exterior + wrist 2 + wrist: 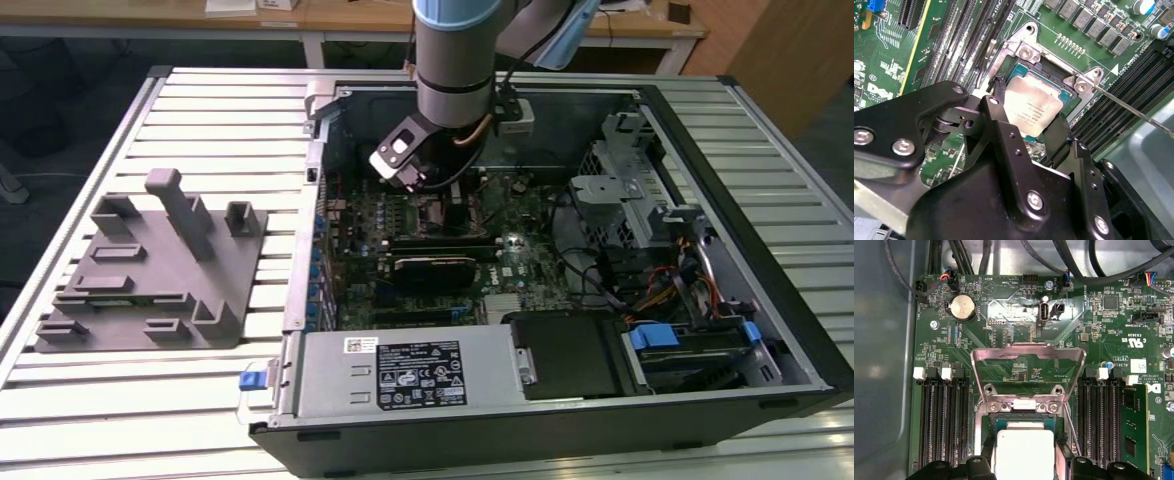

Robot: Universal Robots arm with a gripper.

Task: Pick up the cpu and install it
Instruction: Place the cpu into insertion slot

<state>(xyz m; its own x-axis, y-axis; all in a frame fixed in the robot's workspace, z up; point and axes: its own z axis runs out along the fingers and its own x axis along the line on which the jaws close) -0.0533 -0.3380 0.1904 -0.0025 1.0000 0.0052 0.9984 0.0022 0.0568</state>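
Table point(147, 400): pale metal top of parallel ribbed slats. Two items lie directly on it.
1. Open black computer case point(534, 440), on its side, directly beneath the fingers point(1056, 137) of the gripper point(1028, 114).
2. Grey plastic tray point(147, 270) with upright posts, well apart from the fingers, towards the exterior view's left, just beside the case.

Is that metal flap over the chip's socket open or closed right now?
Open. The metal flap stands swung up, away from the chip, which is left uncovered.
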